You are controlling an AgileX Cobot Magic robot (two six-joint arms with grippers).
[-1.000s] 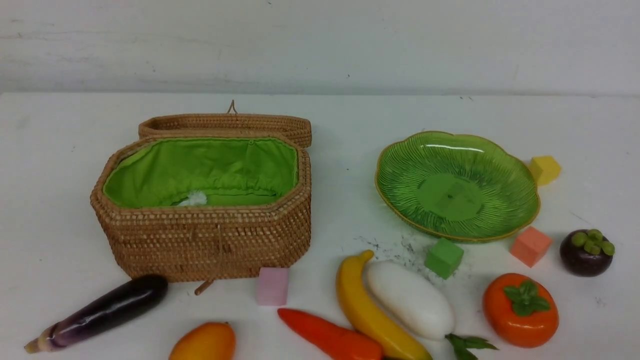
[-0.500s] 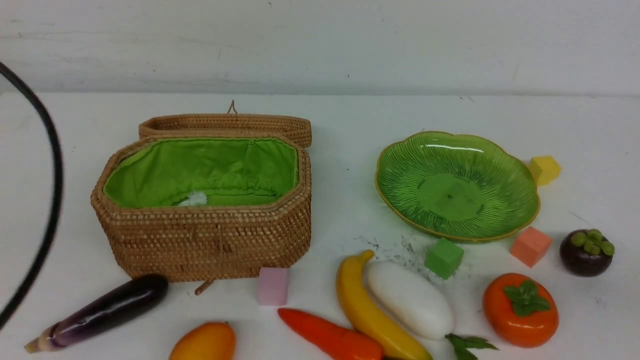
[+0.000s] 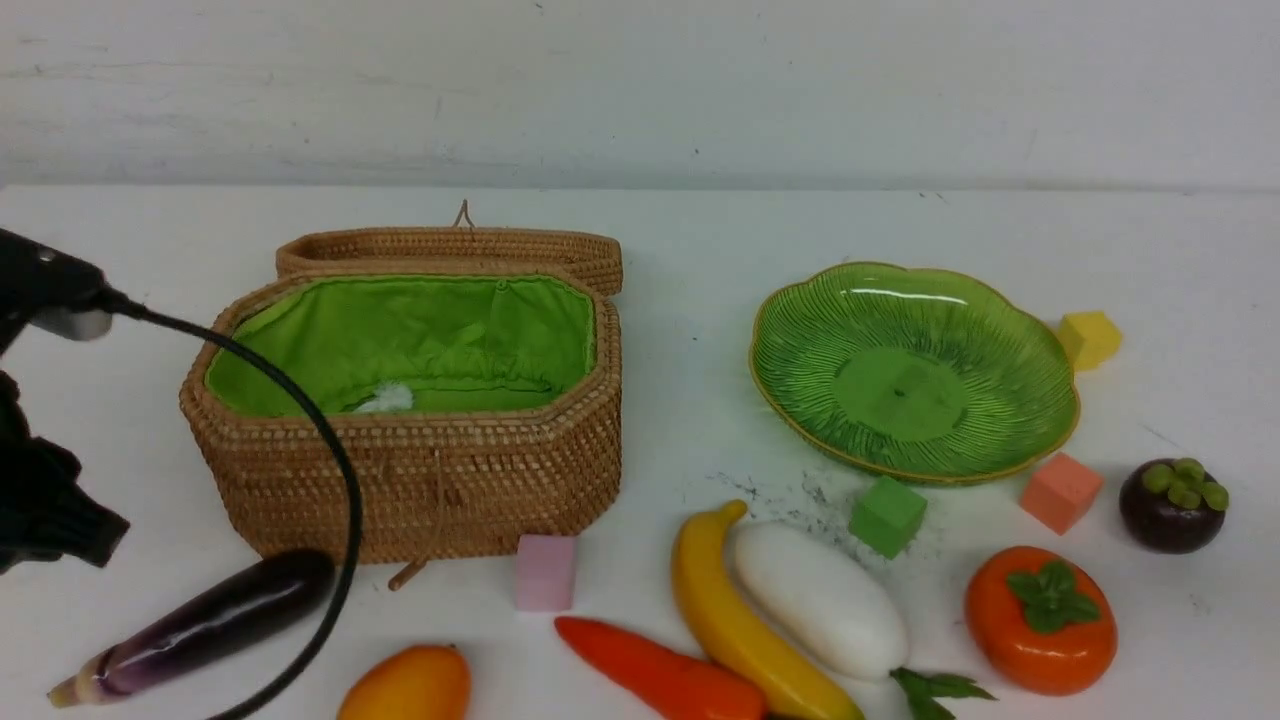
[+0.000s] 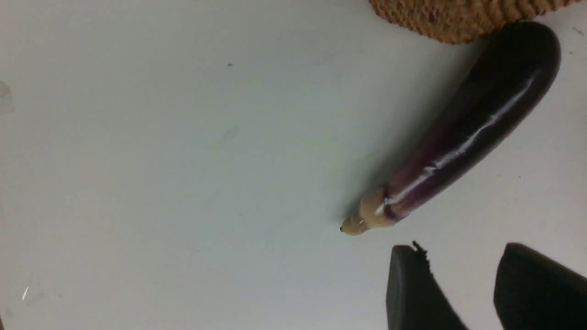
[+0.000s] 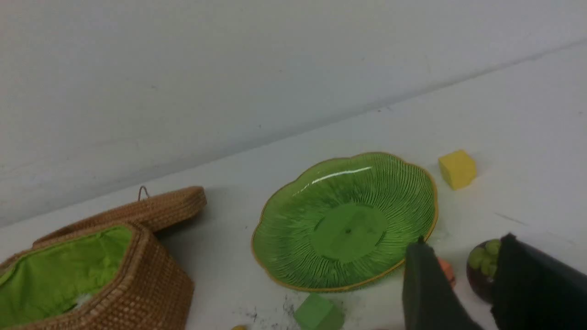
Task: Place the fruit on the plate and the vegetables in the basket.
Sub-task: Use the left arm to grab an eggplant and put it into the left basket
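The basket [image 3: 420, 480] stands open at the left, its green lining bare. The green plate [image 3: 910, 390] at the right holds nothing. Along the front lie the eggplant [image 3: 200, 625], mango [image 3: 410, 685], carrot [image 3: 660, 675], banana [image 3: 735, 620], radish [image 3: 820, 600] and persimmon [image 3: 1040, 620]; the mangosteen [image 3: 1170, 505] sits at the far right. My left arm [image 3: 40, 500] hangs at the left edge, above and left of the eggplant. My left gripper [image 4: 458, 250] is open just short of the eggplant's [image 4: 472, 133] stem end. My right gripper [image 5: 463, 243] is open and empty, high up, short of the mangosteen [image 5: 481, 270].
Foam cubes stand about: pink [image 3: 545, 572] before the basket, green [image 3: 887, 515] and orange [image 3: 1060, 492] at the plate's near rim, yellow [image 3: 1090, 340] behind it. A black cable [image 3: 330, 480] loops from the left arm across the basket's front. The basket lid [image 3: 450, 245] lies back.
My left arm and its black cable have swung into the front view from the left edge, towards the eggplant. No fruit or vegetable has moved.
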